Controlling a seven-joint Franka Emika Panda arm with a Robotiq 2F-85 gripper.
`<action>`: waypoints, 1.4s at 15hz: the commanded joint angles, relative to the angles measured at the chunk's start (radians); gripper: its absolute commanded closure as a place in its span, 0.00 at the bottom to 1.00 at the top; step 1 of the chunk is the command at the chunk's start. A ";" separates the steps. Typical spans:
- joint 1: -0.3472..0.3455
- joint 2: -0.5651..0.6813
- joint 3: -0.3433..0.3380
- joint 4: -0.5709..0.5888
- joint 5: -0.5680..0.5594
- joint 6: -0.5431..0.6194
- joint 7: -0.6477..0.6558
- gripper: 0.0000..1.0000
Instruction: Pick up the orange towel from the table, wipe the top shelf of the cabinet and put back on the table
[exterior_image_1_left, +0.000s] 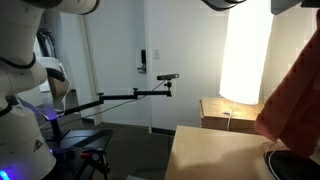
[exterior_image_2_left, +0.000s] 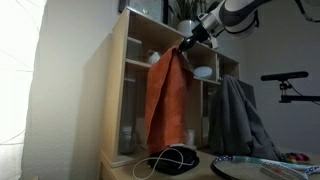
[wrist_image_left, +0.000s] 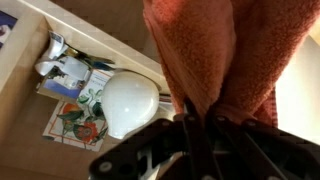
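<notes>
Well, from the left: one cabinet (exterior_image_2_left: 115, 90) stands on the table (exterior_image_2_left: 110, 166), and in front of its upper shelves hangs the one towel (exterior_image_2_left: 165, 100), clear of the table and dangling from my gripper (exterior_image_2_left: 185, 45). My jaws are pinched nearly together on a bunched fold at its top edge, and the wrist view shows that fabric gathered tight in the grip. It looks light, soft and quite limp: it drapes in long folds with no stiffness to push with, so I judge it will drag and crumple against a shelf rather than sweep. The nap looks grippy rather than slippery, and nothing about it is fragile. A hold on a thick wad nearer the middle would make a better wiping pad than this edge, since the long tail could snag shelf clutter such as the one white dome (wrist_image_left: 130, 105). Lower down, one black round thing (exterior_image_2_left: 178, 160) lies on the table, and further right one grey cloth (exterior_image_2_left: 235, 120) is draped, apart from the towel
</notes>
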 joint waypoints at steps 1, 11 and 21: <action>0.070 0.050 -0.106 0.133 -0.004 -0.077 0.068 0.98; 0.089 0.111 -0.121 0.256 -0.007 -0.175 0.087 0.98; 0.157 0.191 -0.355 0.378 -0.110 -0.152 0.330 0.98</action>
